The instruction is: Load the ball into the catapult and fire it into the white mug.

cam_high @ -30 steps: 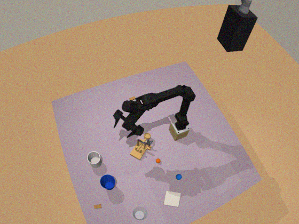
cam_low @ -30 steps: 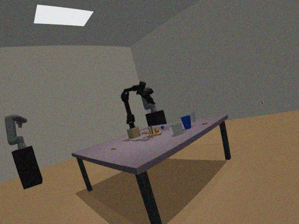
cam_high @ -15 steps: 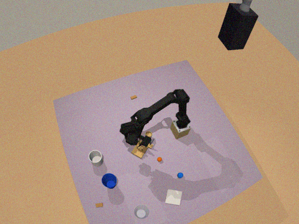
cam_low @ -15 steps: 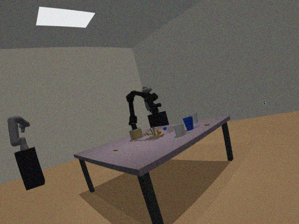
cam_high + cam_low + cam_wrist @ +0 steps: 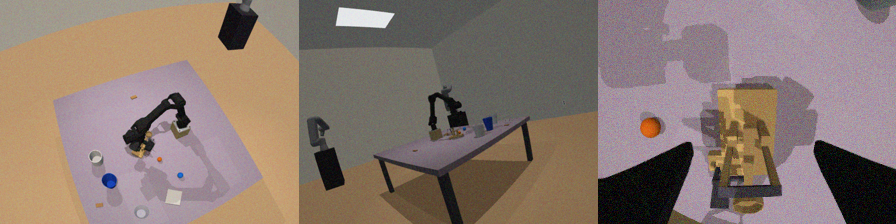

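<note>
My gripper (image 5: 142,146) (image 5: 754,148) is open and empty, pointing down over the wooden catapult (image 5: 138,153) (image 5: 456,137) (image 5: 769,107), one finger at each side. The catapult's dark crossbar and round ball cup lie at the near end in the wrist view. In the top view its long axis runs toward the lower left, not at the white mug (image 5: 95,158) (image 5: 479,131), which stands upright further left. The orange ball (image 5: 159,159) (image 5: 459,132) (image 5: 650,127) lies on the table beside the catapult, outside the left finger in the wrist view.
A blue cup (image 5: 109,181) (image 5: 488,124) stands beside the white mug, and a greyish cup (image 5: 141,213) stands beyond it. A blue ball (image 5: 180,175) (image 5: 464,128) and a white square (image 5: 173,197) lie to the right. Small orange-brown blocks (image 5: 133,97) (image 5: 99,205) lie further out.
</note>
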`<state>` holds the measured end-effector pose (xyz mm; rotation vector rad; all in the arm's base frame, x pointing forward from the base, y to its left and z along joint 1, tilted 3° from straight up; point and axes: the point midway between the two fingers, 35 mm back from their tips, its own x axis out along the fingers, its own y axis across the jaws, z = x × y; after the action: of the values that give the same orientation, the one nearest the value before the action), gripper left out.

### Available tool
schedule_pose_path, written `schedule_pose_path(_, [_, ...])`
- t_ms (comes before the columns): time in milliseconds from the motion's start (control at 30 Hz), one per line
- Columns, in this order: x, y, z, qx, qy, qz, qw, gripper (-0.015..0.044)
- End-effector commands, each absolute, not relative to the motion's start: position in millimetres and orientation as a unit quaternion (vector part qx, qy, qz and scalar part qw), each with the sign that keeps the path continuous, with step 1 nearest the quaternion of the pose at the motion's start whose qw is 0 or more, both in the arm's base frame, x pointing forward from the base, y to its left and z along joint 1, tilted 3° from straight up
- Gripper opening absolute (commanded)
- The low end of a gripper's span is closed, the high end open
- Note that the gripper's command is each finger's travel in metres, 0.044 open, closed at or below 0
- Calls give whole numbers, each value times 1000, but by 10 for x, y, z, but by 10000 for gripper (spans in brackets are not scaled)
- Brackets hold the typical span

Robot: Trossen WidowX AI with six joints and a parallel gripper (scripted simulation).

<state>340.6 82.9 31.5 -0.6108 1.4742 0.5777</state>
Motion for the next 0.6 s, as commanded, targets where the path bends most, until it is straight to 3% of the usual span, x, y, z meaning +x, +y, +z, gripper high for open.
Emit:
schedule_pose_path(0, [3319, 773, 2, -269, 666, 254, 648, 440])
schedule_pose_path(567, [3325, 763, -200, -269, 666, 254, 648, 440])
